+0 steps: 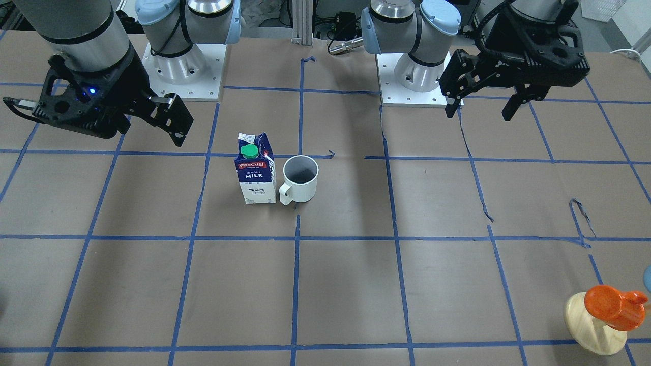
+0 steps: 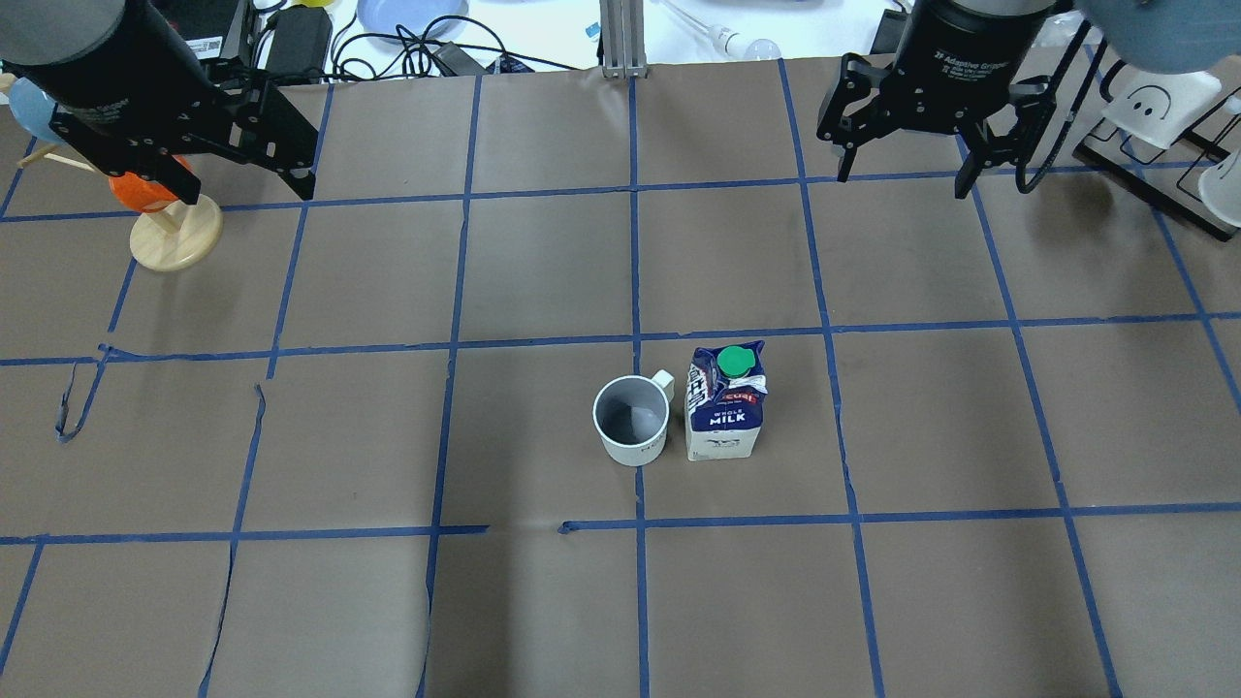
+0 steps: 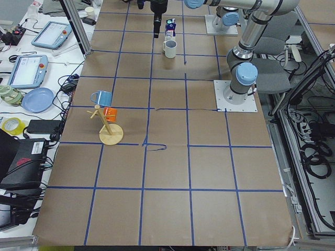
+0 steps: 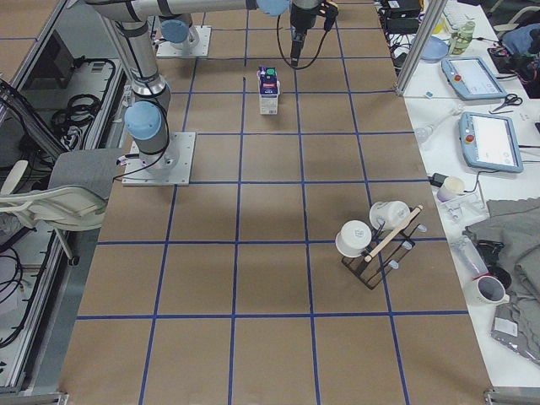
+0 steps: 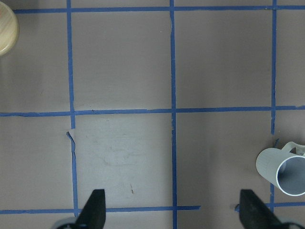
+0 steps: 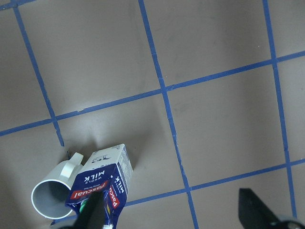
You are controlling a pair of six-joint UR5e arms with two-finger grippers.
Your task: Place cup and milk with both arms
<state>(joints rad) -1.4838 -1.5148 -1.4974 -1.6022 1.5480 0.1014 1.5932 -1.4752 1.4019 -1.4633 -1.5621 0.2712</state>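
The white cup (image 1: 300,178) stands upright near the table's middle, touching or almost touching the milk carton (image 1: 256,170) beside it. Both also show in the overhead view, cup (image 2: 632,419) and milk (image 2: 725,407). My left gripper (image 2: 238,179) is open and empty, high over the far left of the table. The cup (image 5: 286,169) sits at the right edge of its wrist view. My right gripper (image 2: 904,174) is open and empty over the far right. Its wrist view shows the milk (image 6: 102,183) and cup (image 6: 55,193) at lower left.
A pale wooden mug stand (image 2: 176,237) with an orange cup (image 1: 610,307) stands well beyond my left gripper. A black rack with white cups (image 4: 375,236) stands at the far right. The arm bases (image 1: 180,66) (image 1: 417,76) sit at the robot's edge.
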